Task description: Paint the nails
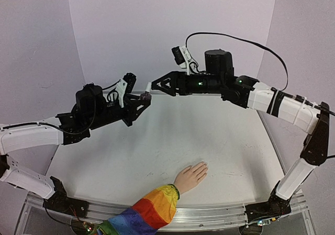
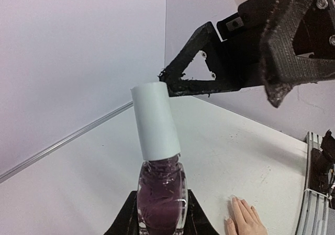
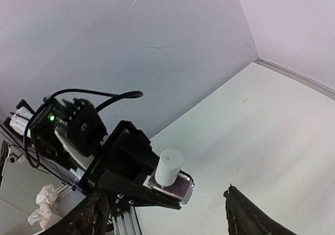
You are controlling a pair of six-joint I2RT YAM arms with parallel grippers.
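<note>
– Top external, left side first: what is logged?
– Left pincer (image 1: 141, 103) clamped tight on the polish bottle (image 2: 161, 193), which it holds in the air above the surface (image 1: 220, 141). The bottle is rounded clear glass with a dark plum fill. Its cap (image 2: 155, 121) is a matte white cylinder.
– Next to the right?
– Right pincer (image 1: 155, 86): black, rough-textured triangular fingers, spread wide, gripping nothing. One fingertip sits just beside the cap's top edge; whether they touch cannot be told.
– And the task item?
– Nails (image 2: 234, 199) are on the mannequin hand (image 1: 191, 175). It is smooth and pale peach, and lies flat, palm down, near the front edge of the surface, well apart from both pincers. The nails are skin-toned and too small for detail. The rainbow-striped cloth sleeve (image 1: 152, 209) runs off over the aluminium rail (image 1: 220, 213).
– Surface, room?
– The surface is white, matte and lightly scuffed. The walls are plain pale lilac.
</note>
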